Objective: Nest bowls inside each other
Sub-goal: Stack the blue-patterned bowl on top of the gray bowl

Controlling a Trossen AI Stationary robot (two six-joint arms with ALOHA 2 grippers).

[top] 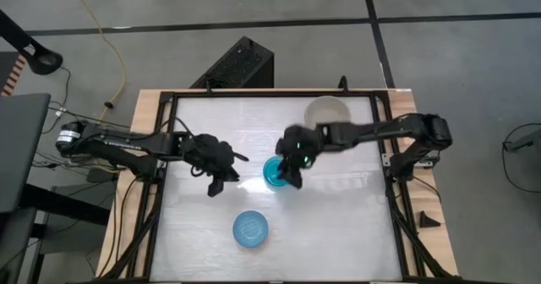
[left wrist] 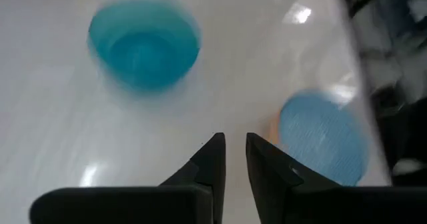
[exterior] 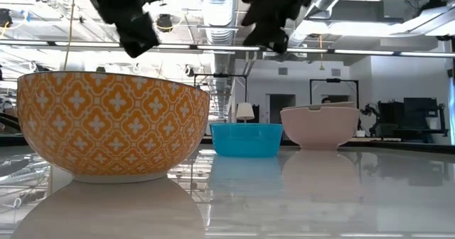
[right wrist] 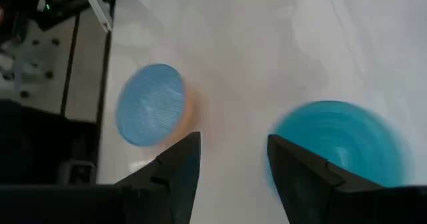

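Observation:
Three bowls stand on their bases on the white table. A teal bowl (top: 272, 174) (exterior: 247, 139) is at the middle. A bowl that is light blue inside and orange-patterned outside (top: 250, 228) (exterior: 114, 125) is near the front edge. A grey-beige bowl (top: 328, 111) (exterior: 320, 127) is at the far right, with a second rim showing just above its own in the low view. My left gripper (top: 221, 176) (left wrist: 235, 151) hovers left of the teal bowl, its fingers a narrow gap apart with nothing between them. My right gripper (top: 292, 172) (right wrist: 233, 159) hangs open above the teal bowl's right rim.
A dark metal frame (top: 166, 149) borders the table on all sides. A black box (top: 241, 64) stands on the floor beyond the far edge. A small black wedge (top: 427, 220) lies on the wooden strip at the right. Bare table lies front right and front left.

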